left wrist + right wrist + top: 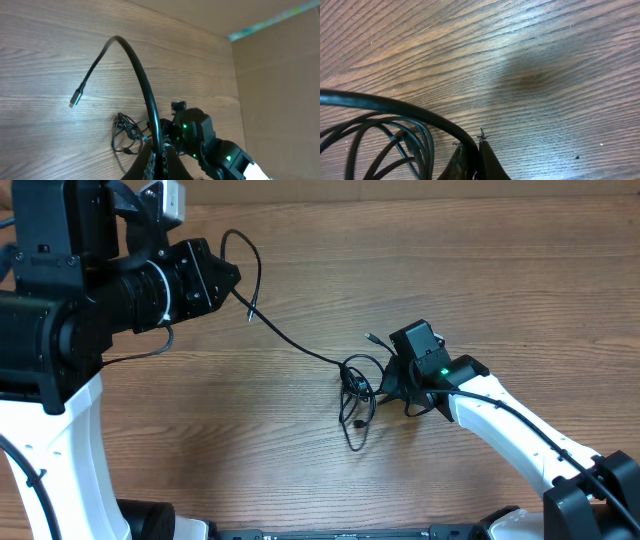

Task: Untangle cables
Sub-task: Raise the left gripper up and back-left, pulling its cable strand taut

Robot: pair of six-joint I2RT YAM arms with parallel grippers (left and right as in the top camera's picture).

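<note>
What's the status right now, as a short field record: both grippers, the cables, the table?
left gripper: shut on thin black silver-tipped cable, plug end arching free
right gripper: shut on black cable strand at the bundle
tangled bundle of thin black cables: on table beside right gripper
surface: brown wooden table

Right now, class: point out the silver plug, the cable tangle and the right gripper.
Plug (73, 101): left wrist view, on its silver tip.
Tangle (357, 387): overhead view, on the knotted middle.
Right gripper (471, 151): right wrist view, midway between its fingertips, shut on a cable (395, 106).
</note>
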